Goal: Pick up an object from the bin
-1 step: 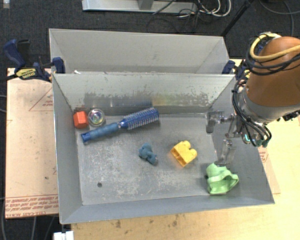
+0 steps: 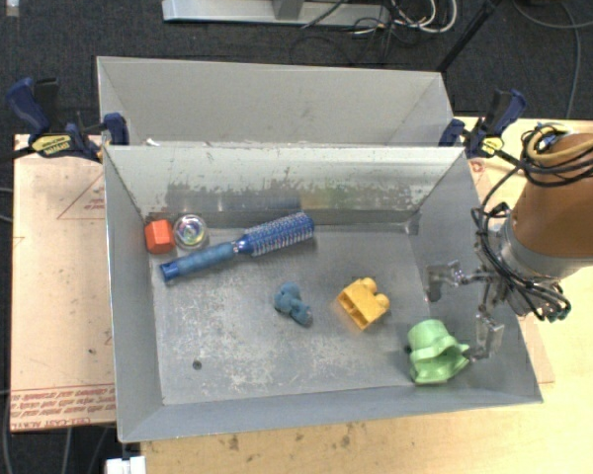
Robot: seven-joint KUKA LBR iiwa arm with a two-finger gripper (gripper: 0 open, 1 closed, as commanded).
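Camera view, looking down from above and a little to one side. Grey metal bin with sloped walls, a handful of loose things scattered across its floor. Robot arm entering from 3 o'clock, tool low inside the bin near the 4 o'clock wall. Fingers spread apart, nothing between them.

Just beside the lower finger, toward 7 o'clock of the tool, a green plastic thing, rounded and lumpy, lying in the bin's 5 o'clock corner. Touching the finger or barely apart, hard to tell.

Nearer the middle, a yellow blocky toy piece and a small blue figure. Toward 10 o'clock, a blue hairbrush lying aslant, handle toward 9 o'clock. By the handle end, an orange block and a small round shiny thing, side by side.

Likeliest pick, judging by nearness: the green plastic thing. Probably light, stiff moulded plastic, smooth and somewhat slippery on its curves, not fragile. Best taken across its narrower middle rather than over the bulging top, to keep it from squirting out. Close to the wall, so little room for the outer finger.
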